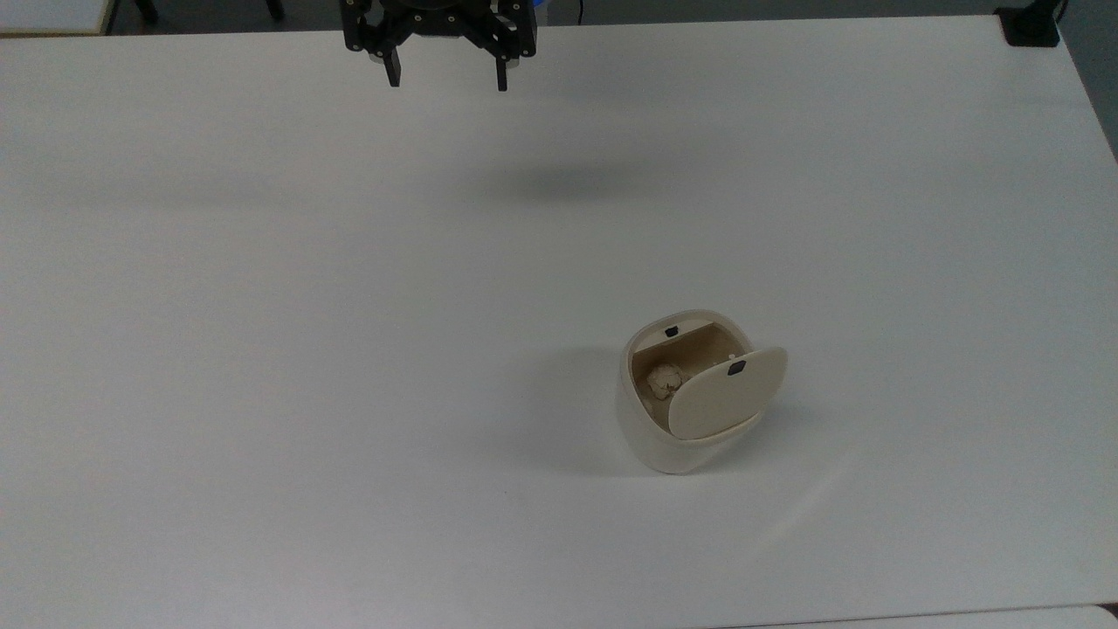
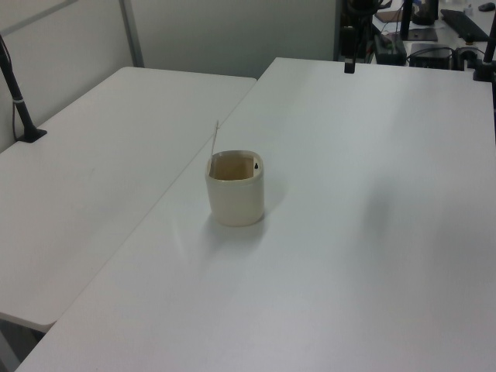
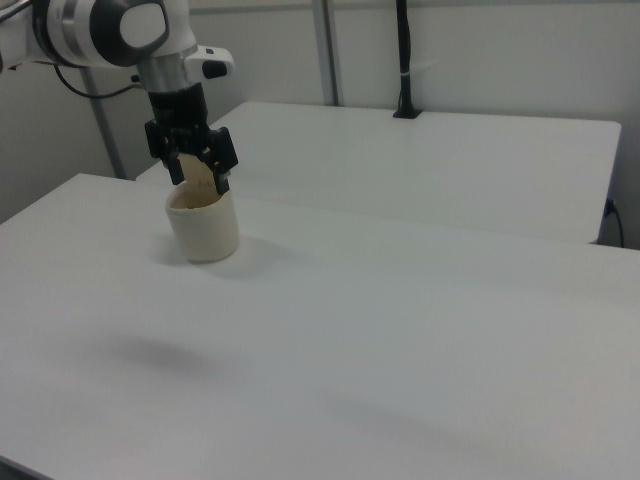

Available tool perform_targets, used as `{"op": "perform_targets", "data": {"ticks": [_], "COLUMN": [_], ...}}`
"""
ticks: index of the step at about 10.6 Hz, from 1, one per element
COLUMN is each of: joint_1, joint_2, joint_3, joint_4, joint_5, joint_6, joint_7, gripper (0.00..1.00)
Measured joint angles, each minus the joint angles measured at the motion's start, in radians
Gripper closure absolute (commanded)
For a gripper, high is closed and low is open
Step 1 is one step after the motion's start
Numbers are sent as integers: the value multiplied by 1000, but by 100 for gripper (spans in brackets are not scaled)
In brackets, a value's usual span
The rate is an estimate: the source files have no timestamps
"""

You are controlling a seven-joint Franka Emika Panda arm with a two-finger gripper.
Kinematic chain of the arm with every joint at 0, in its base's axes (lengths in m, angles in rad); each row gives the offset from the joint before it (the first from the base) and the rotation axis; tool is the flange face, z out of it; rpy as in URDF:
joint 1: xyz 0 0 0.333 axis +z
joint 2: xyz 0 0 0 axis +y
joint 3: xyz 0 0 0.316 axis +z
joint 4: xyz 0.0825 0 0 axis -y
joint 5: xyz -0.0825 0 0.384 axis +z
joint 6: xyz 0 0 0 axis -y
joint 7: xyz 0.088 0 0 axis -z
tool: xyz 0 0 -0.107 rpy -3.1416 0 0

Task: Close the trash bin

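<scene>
The trash bin [image 1: 677, 411] stood on the tabletop [image 1: 262, 349] with its lid [image 1: 728, 393] up, far from the spread, empty end effector [image 1: 445, 77], which needed to reach that lid first.

The cream-white trash bin [image 1: 668, 437] has a beige lid [image 1: 725, 393], black latch marks and tan inside, on a white table [image 1: 262, 349], with black jaws.

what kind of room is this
Probably a robotics lab or office workspace: plain white tables, a robot arm's gripper hanging above, and black camera mount posts clamped to a neighbouring table.
</scene>
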Motion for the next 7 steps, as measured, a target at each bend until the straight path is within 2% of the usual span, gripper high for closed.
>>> {"op": "perform_targets", "data": {"ticks": [6, 7], "joint_1": [2, 2], "joint_2": [0, 0], "joint_3": [0, 1], "joint_4": [-1, -2], "joint_5": [0, 0], "joint_6": [0, 0], "joint_7": [1, 0], "gripper": [0, 14]}}
